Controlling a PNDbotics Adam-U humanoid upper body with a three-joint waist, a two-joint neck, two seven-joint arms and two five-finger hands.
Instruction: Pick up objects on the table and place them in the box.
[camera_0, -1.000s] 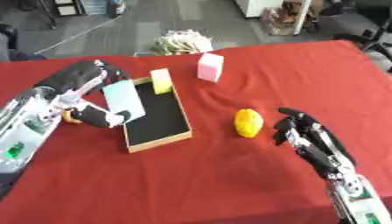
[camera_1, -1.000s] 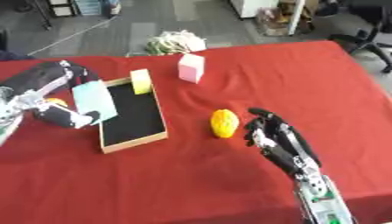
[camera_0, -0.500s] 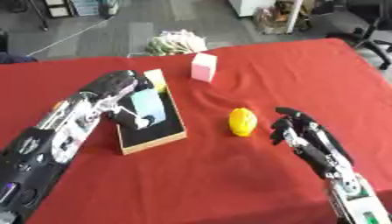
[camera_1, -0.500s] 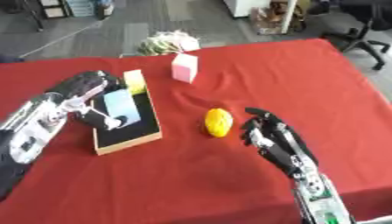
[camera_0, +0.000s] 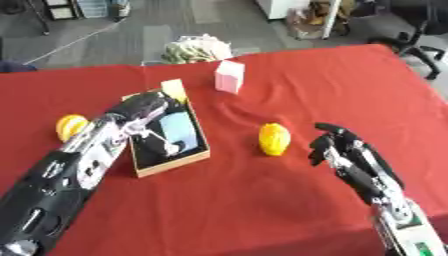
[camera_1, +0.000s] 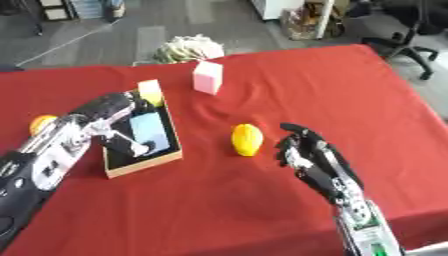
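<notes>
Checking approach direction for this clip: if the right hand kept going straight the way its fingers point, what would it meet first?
Probably the yellow lemon-like fruit: the right hand, fingers relaxed, points up and left toward it, bare red cloth between them. Depth is unclear, so it might pass just beside.

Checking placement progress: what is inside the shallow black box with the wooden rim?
A pale blue cube lies inside the box; the left hand reaches over it, covering part of the interior.

We see a shallow wooden box (camera_0: 171, 163) holding a pale blue cube (camera_0: 179, 131) — a yellow block (camera_0: 174, 89) at its far end. A yellow lemon-like fruit (camera_0: 274, 139), a pink block (camera_0: 229, 83) and an orange ball (camera_0: 70, 126) lie on the red bench (camera_0: 262, 200).
</notes>
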